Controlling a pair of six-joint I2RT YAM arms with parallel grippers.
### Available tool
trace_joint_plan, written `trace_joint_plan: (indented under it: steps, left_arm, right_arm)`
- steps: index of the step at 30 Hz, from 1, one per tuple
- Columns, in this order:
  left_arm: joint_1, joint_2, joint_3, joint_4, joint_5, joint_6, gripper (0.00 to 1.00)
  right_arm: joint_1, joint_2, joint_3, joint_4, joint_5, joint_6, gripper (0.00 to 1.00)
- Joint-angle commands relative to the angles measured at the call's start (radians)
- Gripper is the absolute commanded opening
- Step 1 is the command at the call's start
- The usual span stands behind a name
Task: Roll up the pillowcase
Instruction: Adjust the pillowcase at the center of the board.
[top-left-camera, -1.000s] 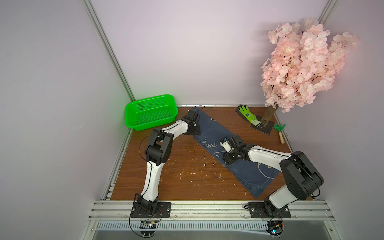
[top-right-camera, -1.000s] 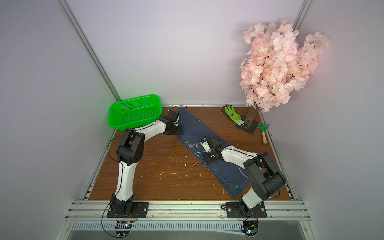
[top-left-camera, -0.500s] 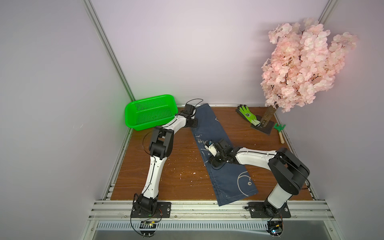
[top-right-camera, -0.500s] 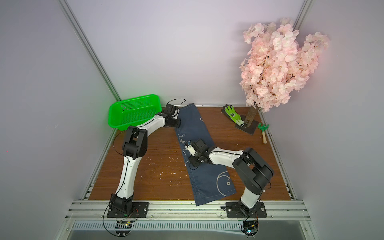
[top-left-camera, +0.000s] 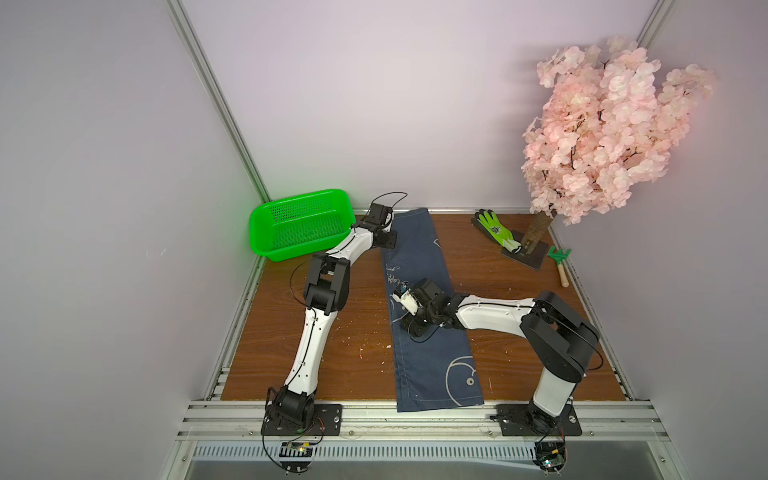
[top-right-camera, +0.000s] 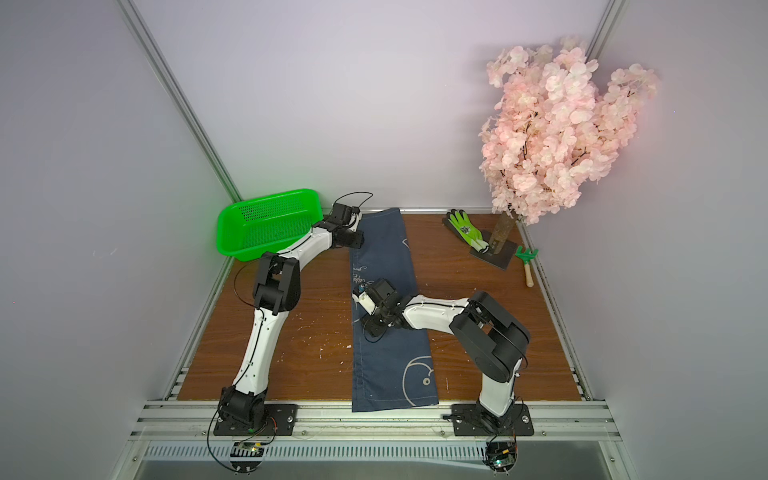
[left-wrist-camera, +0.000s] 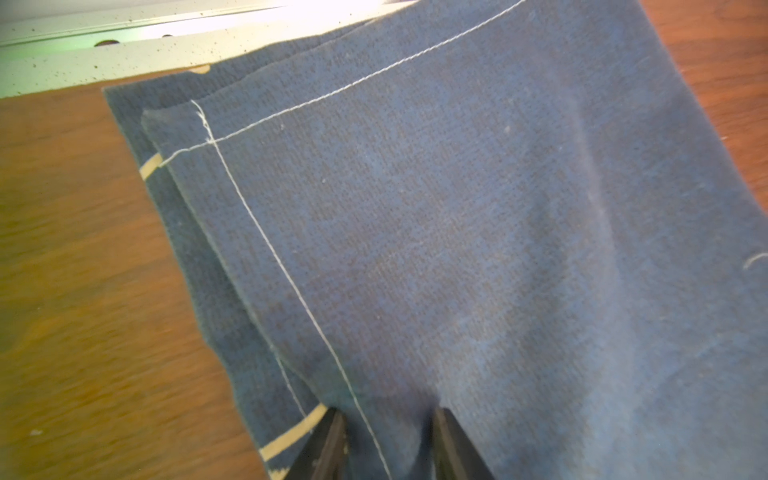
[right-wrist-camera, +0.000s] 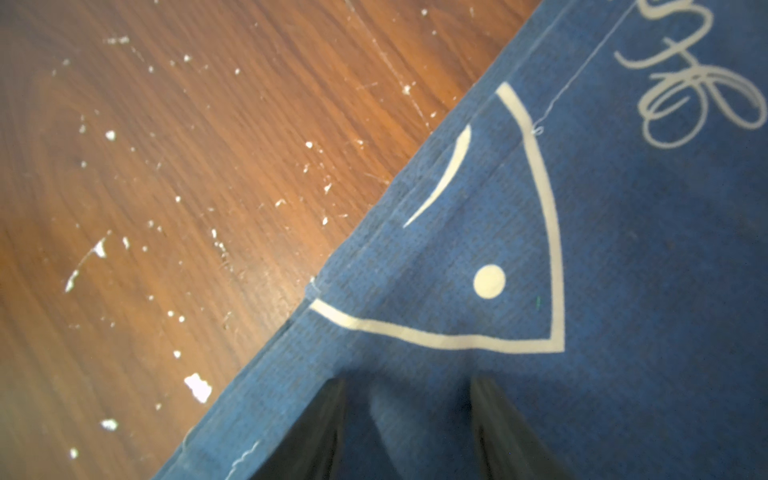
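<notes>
Blue denim, one pillowcase (top-left-camera: 419, 257) flat, one green basket (top-left-camera: 286, 251), left fingers (left-wrist-camera: 328, 449) partly open over the cloth, right fingers (right-wrist-camera: 316, 432) half-spread, grip unclear.

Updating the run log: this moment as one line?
pillowcase flat, unrolled | left gripper partly open at edge near far end | right gripper mid-edge, grip unclear

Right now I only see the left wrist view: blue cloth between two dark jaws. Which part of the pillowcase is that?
Observer: The left arm is at the far end of the pillowcase, beside a green basket.
Operator: Any roll started?
Observer: None; it lies flat as one long strip, its near end over the front rail.
Operator: And the other arm?
Observer: The right arm reaches across to mid-strip, over the cloth's basket-side edge.
</notes>
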Motion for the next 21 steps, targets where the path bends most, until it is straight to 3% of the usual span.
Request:
trace_joint_plan:
  steps: [1, 5, 9, 14, 21]
  left_arm:
    - [0.013, -0.024, 0.008, 0.007, 0.016, 0.009, 0.41]
    - [0.013, -0.11, -0.005, 0.002, 0.005, 0.007, 0.45]
    - [0.007, -0.25, -0.117, 0.011, -0.002, 0.004, 0.48]
    - [-0.027, -0.484, -0.359, 0.02, -0.021, 0.018, 0.51]
    - [-0.099, -0.835, -0.772, 0.059, -0.061, -0.024, 0.54]
  right_arm:
    - [0.008, -0.11, -0.009, -0.056, -0.039, -0.101, 0.59]
    - [0.009, -0.225, -0.061, -0.131, -0.069, -0.237, 0.64]
    - [0.017, -0.344, -0.107, -0.265, -0.049, -0.387, 0.71]
    - [0.062, -0.502, -0.174, -0.411, -0.054, -0.566, 0.74]
    - [0.23, -0.693, -0.283, -0.539, 0.026, -0.616, 0.78]
